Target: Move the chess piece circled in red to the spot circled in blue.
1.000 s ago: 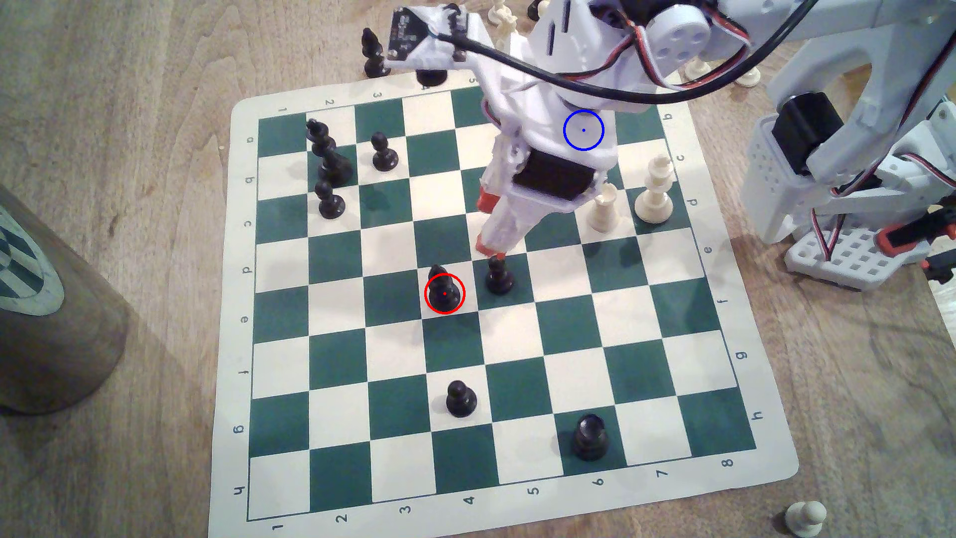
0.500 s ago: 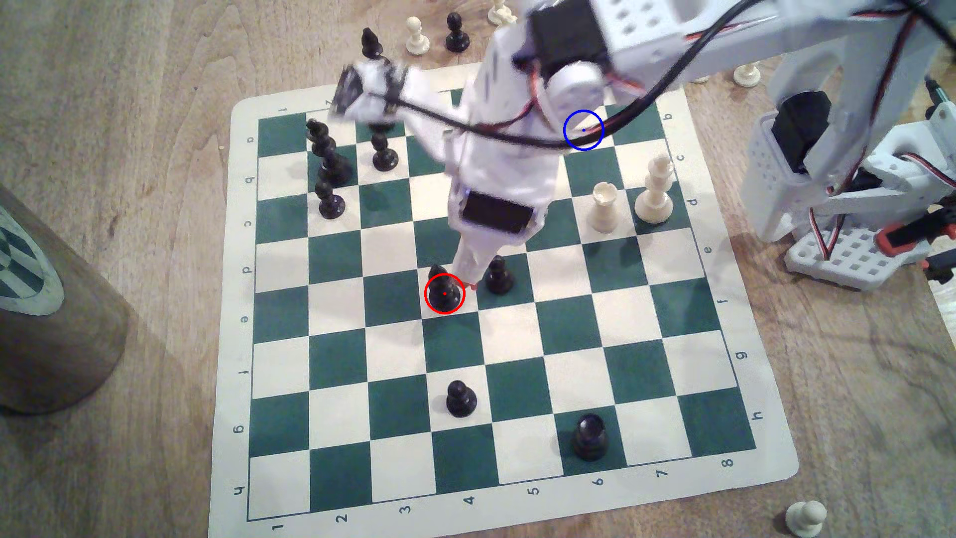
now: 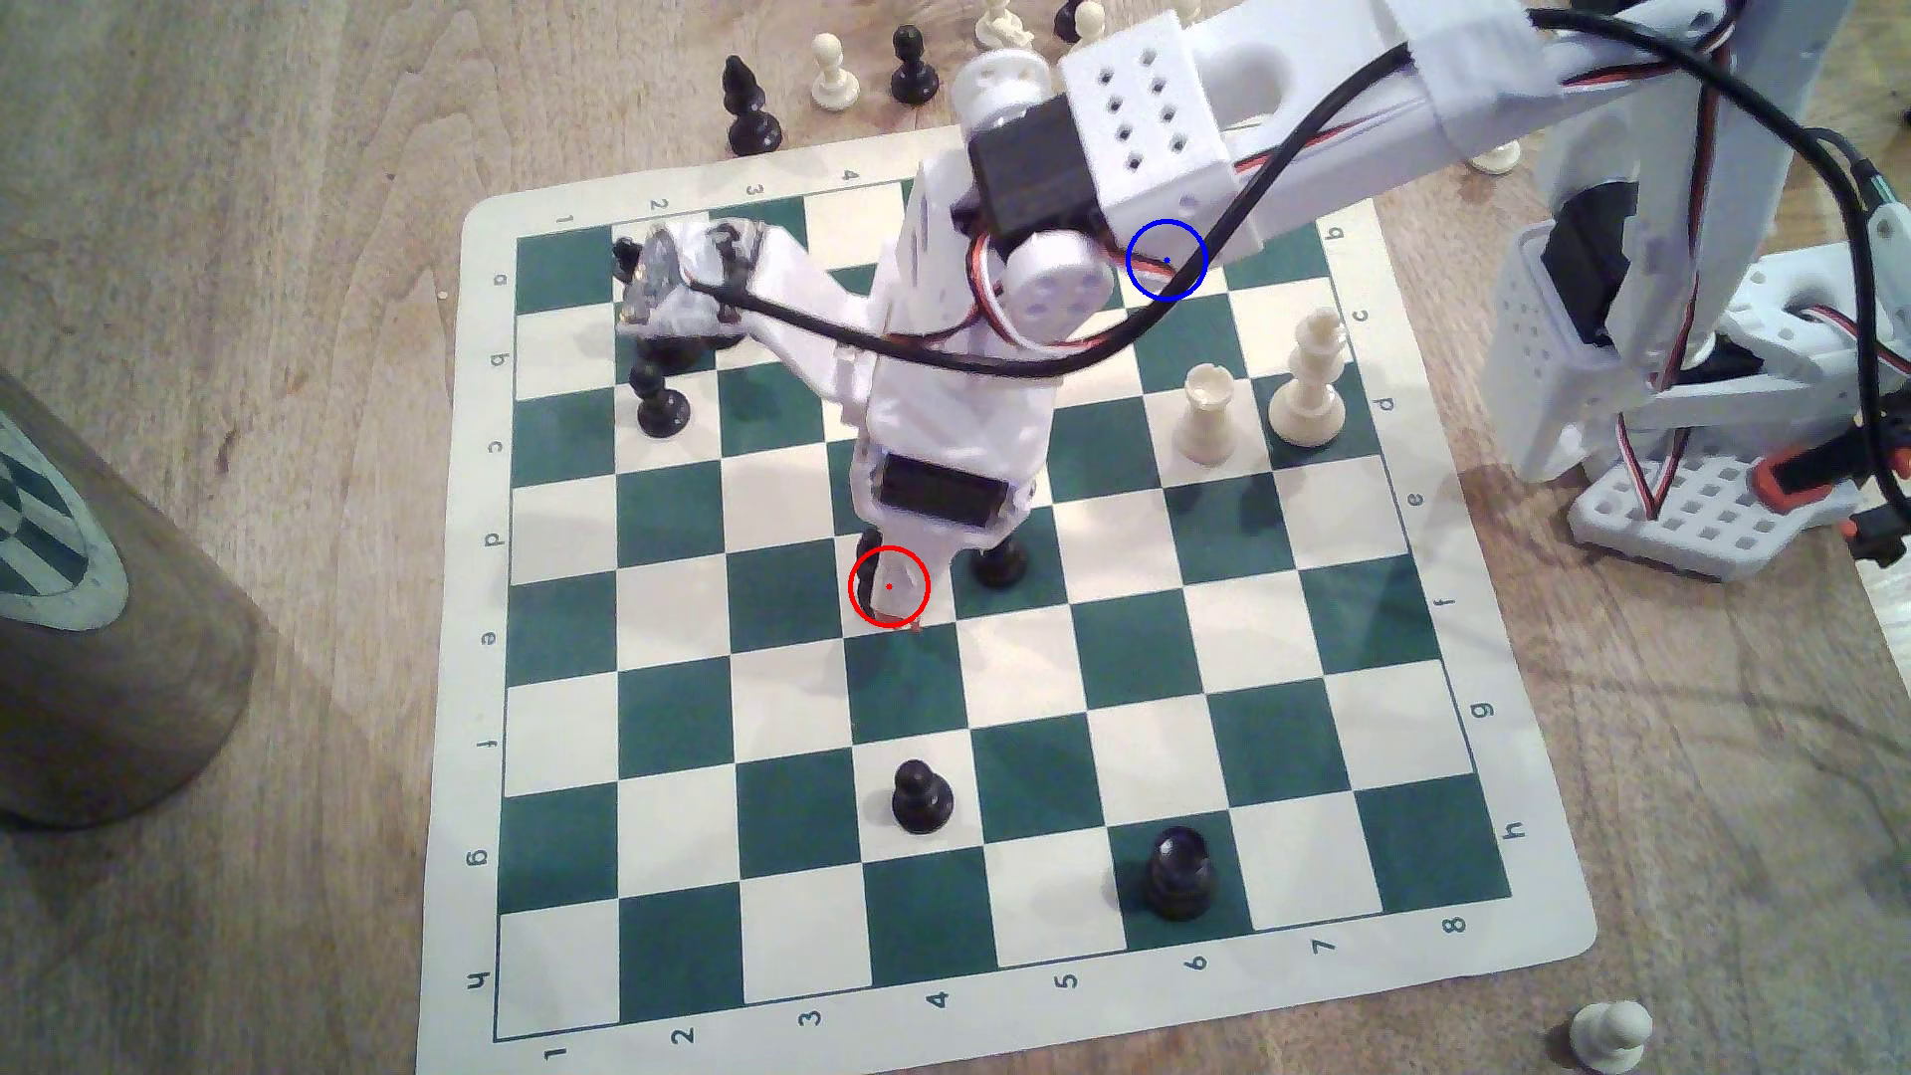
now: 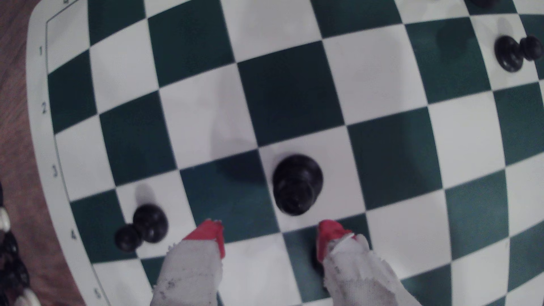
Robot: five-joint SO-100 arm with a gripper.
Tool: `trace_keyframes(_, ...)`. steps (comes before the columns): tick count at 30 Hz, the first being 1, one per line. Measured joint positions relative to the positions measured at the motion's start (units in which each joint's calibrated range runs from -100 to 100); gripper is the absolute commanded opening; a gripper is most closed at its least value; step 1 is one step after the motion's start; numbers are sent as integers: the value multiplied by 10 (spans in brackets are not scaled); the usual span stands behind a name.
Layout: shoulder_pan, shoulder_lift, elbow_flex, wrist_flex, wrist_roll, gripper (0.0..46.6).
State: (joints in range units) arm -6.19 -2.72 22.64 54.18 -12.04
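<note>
Near the middle of the chessboard (image 3: 1344, 910) we had our end effector (image 4: 269, 235) spread just short of the black bishop (image 4: 297, 184) on its cream square, judging it light, glossy and slippery, best pinched low around the narrow stem.

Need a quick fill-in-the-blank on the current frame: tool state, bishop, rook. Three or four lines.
1. The tool is ____, with the black bishop not yet between its fingers.
2. The black bishop stands on a ____ square.
3. The black rook stands on a ____ square.
4. The tool's fingertips are coloured ____.

Missing words: open; white; green; red.
</note>
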Motion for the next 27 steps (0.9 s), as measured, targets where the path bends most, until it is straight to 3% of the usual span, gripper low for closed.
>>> trace_keyframes(27,16,53,0,-64,-3,131)
